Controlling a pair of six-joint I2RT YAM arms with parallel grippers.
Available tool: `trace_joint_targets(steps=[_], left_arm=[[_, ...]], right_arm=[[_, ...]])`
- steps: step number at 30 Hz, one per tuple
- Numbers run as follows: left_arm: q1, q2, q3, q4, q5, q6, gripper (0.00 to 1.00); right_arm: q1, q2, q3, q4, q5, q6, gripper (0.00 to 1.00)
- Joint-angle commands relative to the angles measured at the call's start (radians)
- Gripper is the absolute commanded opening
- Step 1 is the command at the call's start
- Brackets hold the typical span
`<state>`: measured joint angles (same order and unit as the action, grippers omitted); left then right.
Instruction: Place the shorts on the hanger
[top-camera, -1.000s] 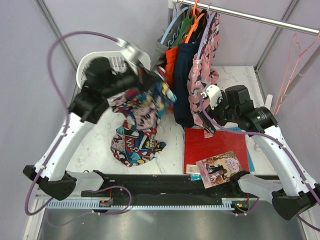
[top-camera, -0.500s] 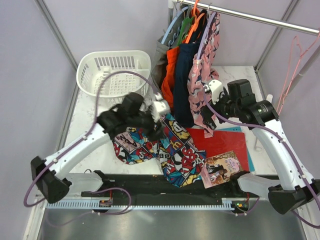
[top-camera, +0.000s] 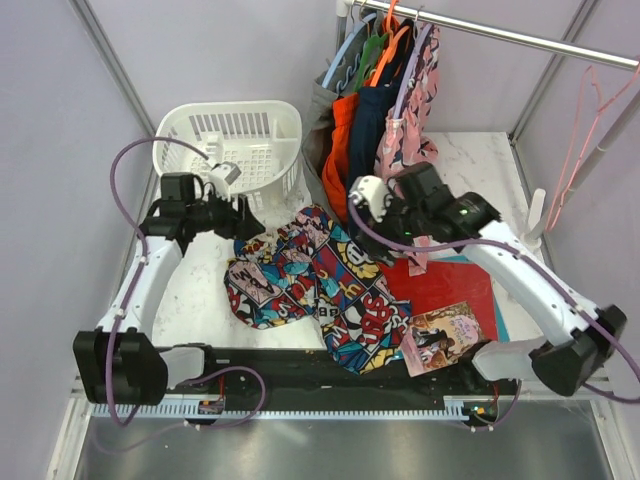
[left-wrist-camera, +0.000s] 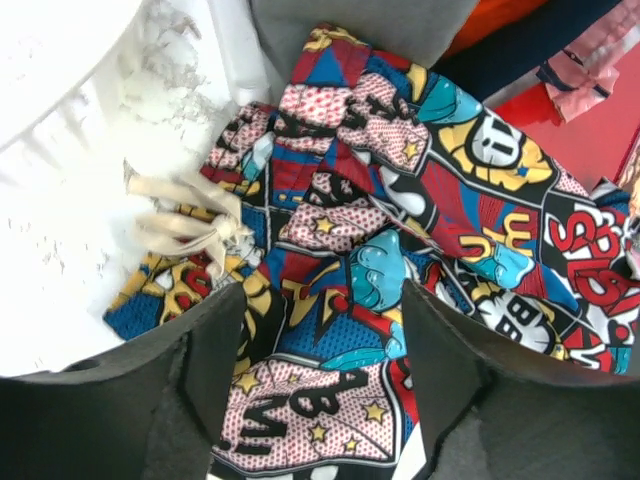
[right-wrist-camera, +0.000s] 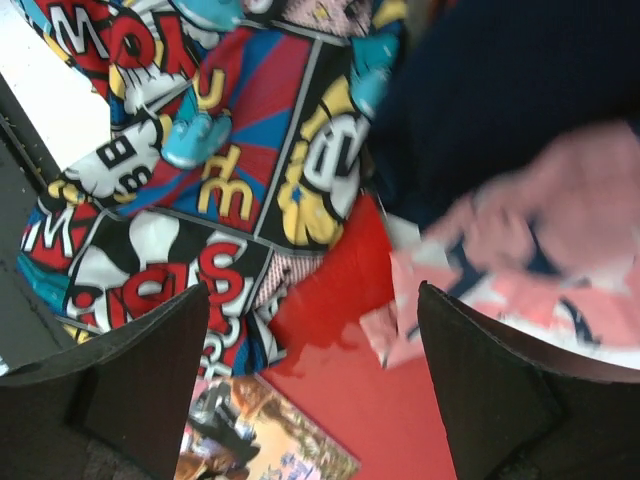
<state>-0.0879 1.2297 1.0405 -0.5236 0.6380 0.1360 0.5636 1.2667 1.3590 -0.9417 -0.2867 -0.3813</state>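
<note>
The comic-print shorts (top-camera: 320, 285) lie spread flat on the table, one leg reaching the near edge. My left gripper (top-camera: 250, 220) hovers open just off their left end, beside the basket; in the left wrist view the shorts (left-wrist-camera: 400, 230) and their pale drawstring (left-wrist-camera: 190, 225) lie below my left gripper (left-wrist-camera: 320, 330), with nothing between its fingers. My right gripper (top-camera: 362, 222) hangs open over the shorts' right edge. The right wrist view shows the shorts (right-wrist-camera: 200, 180) and a red book under my right gripper (right-wrist-camera: 312, 330). The pale-pink hanger (top-camera: 588, 120) hangs at the far right, away from both arms.
A white basket (top-camera: 230, 140) stands at the back left. Garments on coloured hangers (top-camera: 385, 110) hang from a rail (top-camera: 520, 40), brushing my right wrist. A red book (top-camera: 445, 285) and a magazine (top-camera: 440, 338) lie to the right of the shorts.
My left gripper opened and let the lifted shorts fall; they now lie spread on the table. The left arm drew back toward the basket. The right arm swung left toward the shorts.
</note>
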Motion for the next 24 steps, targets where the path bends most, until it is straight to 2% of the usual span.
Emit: trace_joint_targets(steps=[1, 3, 6, 8, 10, 13, 18, 20, 21, 22, 24], left_arm=[[0.086, -0.161, -0.069, 0.019, 0.229, -0.007, 0.74], [0.134, -0.234, -0.112, 0.054, 0.165, -0.033, 0.79], [0.212, -0.340, -0.135, 0.059, 0.124, -0.056, 0.84], [0.253, -0.377, -0.129, 0.033, 0.091, -0.050, 0.85], [0.280, -0.389, -0.120, -0.007, 0.071, -0.032, 0.85], [0.303, -0.417, -0.115, -0.045, 0.063, -0.004, 0.85], [0.301, -0.431, -0.112, -0.070, 0.040, 0.008, 0.86], [0.301, -0.423, -0.117, -0.072, 0.025, 0.017, 0.86], [0.301, -0.409, -0.119, -0.073, 0.019, 0.020, 0.86], [0.301, -0.403, -0.120, -0.073, 0.009, 0.027, 0.85], [0.301, -0.386, -0.132, -0.075, 0.006, 0.072, 0.83]], right_arm=[[0.131, 0.137, 0.115, 0.160, 0.118, -0.028, 0.89], [0.222, 0.250, 0.162, 0.201, 0.245, -0.007, 0.89], [0.274, 0.451, 0.316, 0.221, 0.315, 0.048, 0.88], [0.286, 0.616, 0.454, 0.207, 0.330, 0.065, 0.91], [0.286, 0.713, 0.573, 0.201, 0.362, 0.074, 0.91], [0.288, 0.888, 0.681, 0.213, 0.414, 0.067, 0.93], [0.288, 0.997, 0.747, 0.231, 0.532, 0.051, 0.94], [0.286, 1.011, 0.726, 0.238, 0.547, 0.039, 0.90], [0.286, 1.011, 0.710, 0.227, 0.541, 0.038, 0.84], [0.286, 0.999, 0.701, 0.222, 0.516, 0.035, 0.58], [0.286, 0.965, 0.671, 0.199, 0.476, 0.039, 0.33]])
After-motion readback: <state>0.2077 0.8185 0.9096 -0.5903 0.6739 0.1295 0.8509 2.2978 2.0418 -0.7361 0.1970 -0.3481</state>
